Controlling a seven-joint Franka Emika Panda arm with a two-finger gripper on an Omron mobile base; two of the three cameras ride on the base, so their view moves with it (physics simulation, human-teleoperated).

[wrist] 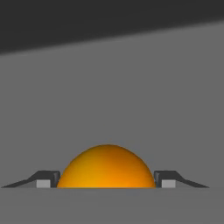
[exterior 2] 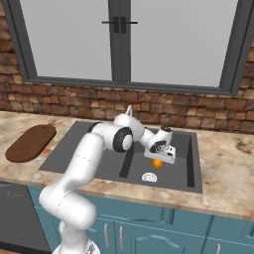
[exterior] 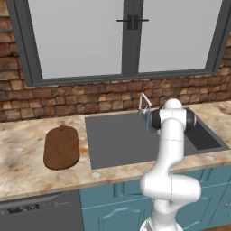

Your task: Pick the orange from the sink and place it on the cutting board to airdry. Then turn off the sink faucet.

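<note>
Hand view puts the orange [wrist: 106, 168] squarely between my gripper [wrist: 106, 180] fingertips [wrist: 43, 180], one dark tip at each flank of the fruit; the tips look to sit right against its sides, but I cannot tell whether they press on it or stand just clear, so I cannot say if the jaws are gripping. Beyond the fruit I see only the grey floor of the sink [wrist: 131, 87] and its darker wall farther ahead. From the right base view the hand is down inside the basin, with the orange directly under it and the small white drain mark [exterior 2: 149, 176] just beside the fruit, on the side nearer me. The sink faucet [exterior: 144, 104] rises behind the jaws, at the back rim, with a thin blue stream falling from its spout. The cutting board [exterior: 61, 147] lies flat on the counter well off to the left of the jaws, beyond the sink's left wall, nothing resting on it
</note>
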